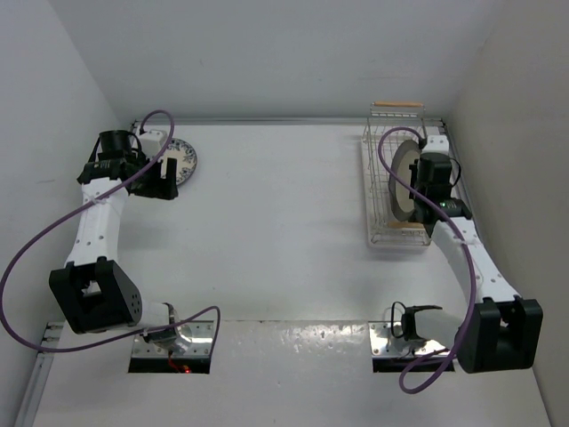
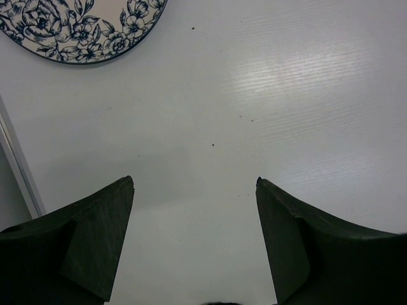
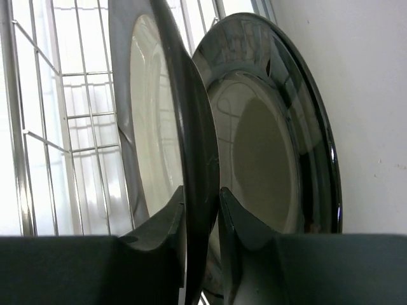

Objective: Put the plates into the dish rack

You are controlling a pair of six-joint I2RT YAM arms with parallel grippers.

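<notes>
The white and blue floral plate [image 1: 182, 160] lies flat on the table at the far left; its edge shows in the left wrist view [image 2: 76, 25]. My left gripper [image 1: 167, 189] [image 2: 194, 184] is open and empty over bare table, just beside that plate. The white wire dish rack [image 1: 369, 182] stands at the far right. My right gripper [image 1: 418, 182] [image 3: 202, 197] is shut on the rim of the cream plate with the grey-brown rim [image 3: 152, 114], which stands upright in the rack. The black-rimmed plate [image 3: 267, 127] stands upright right beside it.
The rack's wooden handles show at its far end [image 1: 397, 105] and near end [image 1: 400, 233]. White walls close in the table on the left, back and right; the right wall [image 3: 369, 95] is close behind the rack. Rack wires [image 3: 70, 114] lie left of the held plate.
</notes>
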